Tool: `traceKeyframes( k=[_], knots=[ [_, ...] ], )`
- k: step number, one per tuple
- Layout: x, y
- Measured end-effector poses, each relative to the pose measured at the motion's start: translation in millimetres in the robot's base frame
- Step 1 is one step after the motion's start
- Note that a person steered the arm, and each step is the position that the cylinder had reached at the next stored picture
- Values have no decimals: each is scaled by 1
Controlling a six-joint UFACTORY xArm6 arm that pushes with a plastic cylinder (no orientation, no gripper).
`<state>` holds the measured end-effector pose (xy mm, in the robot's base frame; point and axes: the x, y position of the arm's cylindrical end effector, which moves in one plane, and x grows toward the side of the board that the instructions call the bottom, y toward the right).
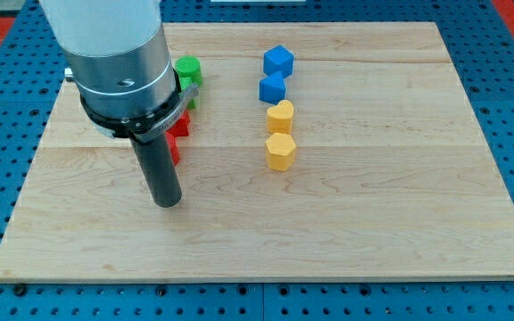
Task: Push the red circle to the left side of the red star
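Tip [167, 203] resting on bare wooden board [373, 241], nearest the view's bottom, with no pincer fitted, so nothing spread or pinching. Just beyond, red pieces [178, 134] peeking from behind the rod, mostly hidden; circle and star not told apart. Farther up, green block [188, 70]. Well to the view's right: yellow pair [280, 134], blue pair [277, 74]. Approach stage, seemingly; next calls for uncovering the reds and lining up behind the circle

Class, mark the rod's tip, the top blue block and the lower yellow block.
My tip [167, 202], camera view, rod's very end.
Top blue block [278, 60], camera view, top face.
Lower yellow block [280, 151], camera view, middle.
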<state>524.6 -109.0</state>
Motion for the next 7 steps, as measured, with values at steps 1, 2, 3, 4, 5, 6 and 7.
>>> traceKeyframes(
  k=[1, 2, 3, 4, 5, 6, 7],
  knots=[
    [4, 2],
    [7, 3],
    [0, -2],
    [-2, -5],
    [5, 8],
    [-4, -29],
    [-5, -105]
  ],
)
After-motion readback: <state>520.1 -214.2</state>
